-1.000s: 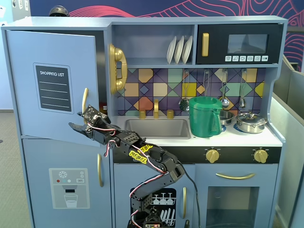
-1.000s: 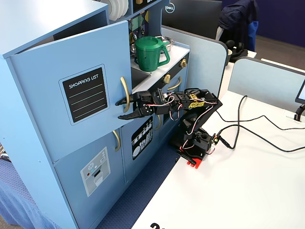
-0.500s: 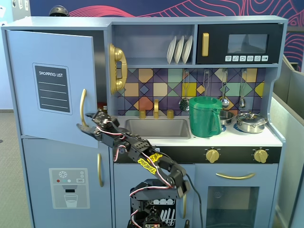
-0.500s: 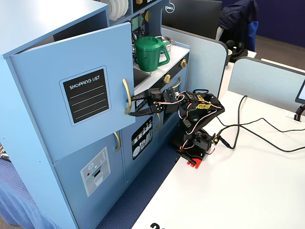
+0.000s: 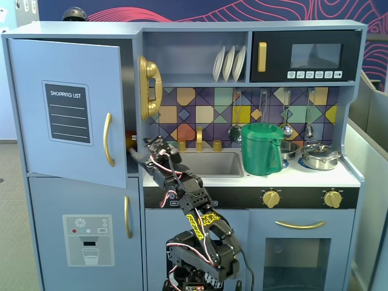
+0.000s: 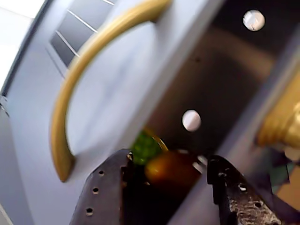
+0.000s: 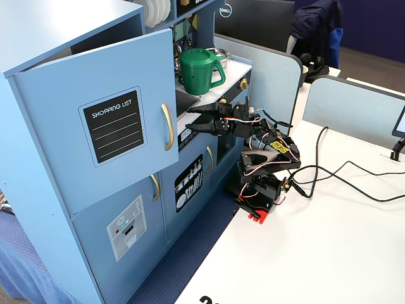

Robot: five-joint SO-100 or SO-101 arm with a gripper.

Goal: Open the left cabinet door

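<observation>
The left cabinet door (image 5: pixel 66 109), light blue with a black SHOPPING LIST panel, stands ajar, and its right edge is swung out from the cabinet. Its curved gold handle (image 5: pixel 108 139) is free. My gripper (image 5: pixel 136 157) hovers open just right of the door's edge, level with the handle's lower end and apart from it. From the side, the door (image 7: pixel 95 126) and handle (image 7: pixel 167 126) sit left of the open gripper (image 7: pixel 188 120). In the wrist view the handle (image 6: pixel 84 70) lies upper left of the gripper (image 6: pixel 168 161). Nothing is between the fingers, and blurred green and orange things show inside the cabinet.
A gold toy phone (image 5: pixel 148 86) hangs right of the door. A sink (image 5: pixel 203 162), a green pitcher (image 5: pixel 262 148) and a silver pot (image 5: pixel 319 156) sit on the counter. The dispenser door (image 5: pixel 88 239) is below. Cables (image 7: pixel 342 174) trail over the white table.
My gripper has drawn back to the right, off the gold handle, and the arm has folded up toward its base. The door stays ajar.
</observation>
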